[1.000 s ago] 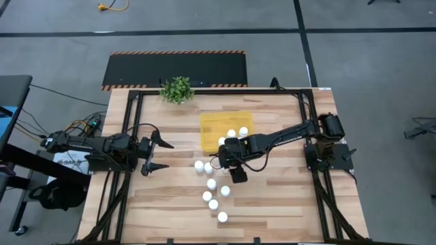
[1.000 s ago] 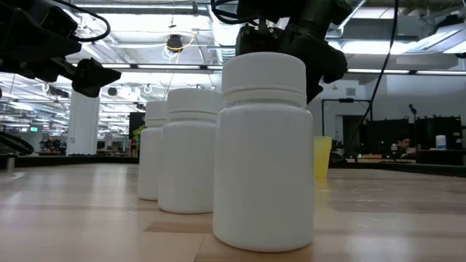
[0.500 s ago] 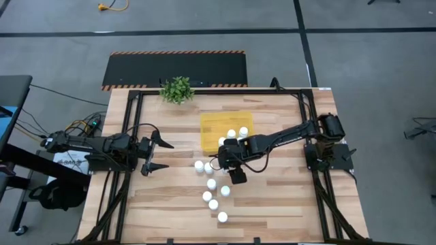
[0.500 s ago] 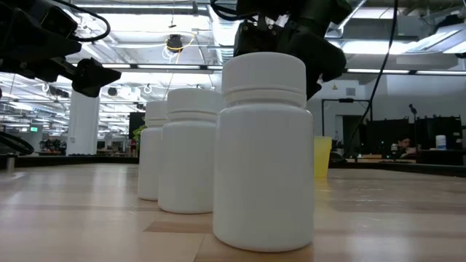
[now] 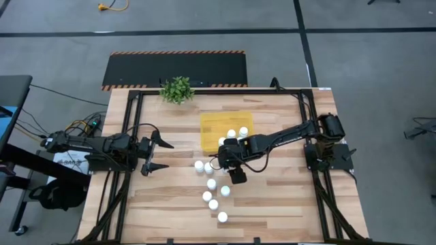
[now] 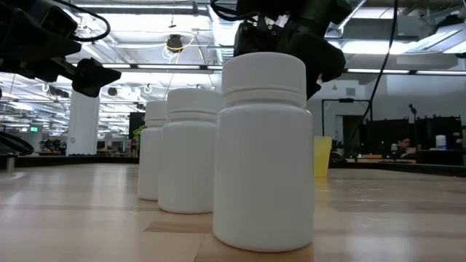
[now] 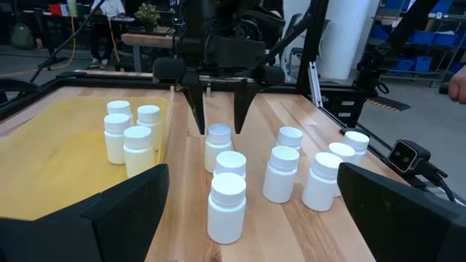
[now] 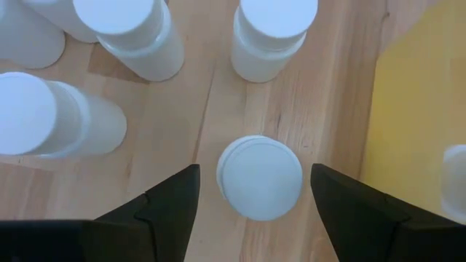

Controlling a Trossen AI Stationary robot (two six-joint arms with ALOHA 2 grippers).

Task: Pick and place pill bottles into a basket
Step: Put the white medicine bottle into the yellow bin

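Right pincer: fingers apart, I hover over one pill bottle between them.
Handling: light, stiff, smooth; I'd grip its sides below the cap.
Basket: just beside.

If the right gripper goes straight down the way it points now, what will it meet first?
Most likely the pill bottle standing directly under the right gripper, between its open fingers, beside the yellow tray.

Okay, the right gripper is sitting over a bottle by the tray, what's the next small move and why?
Probably lower the right gripper straight down, then close. Its fingers stand open on either side of a bottle just outside the yellow tray, but in the left wrist view the fingertips reach only about cap height. The left gripper waits open, off to the side.
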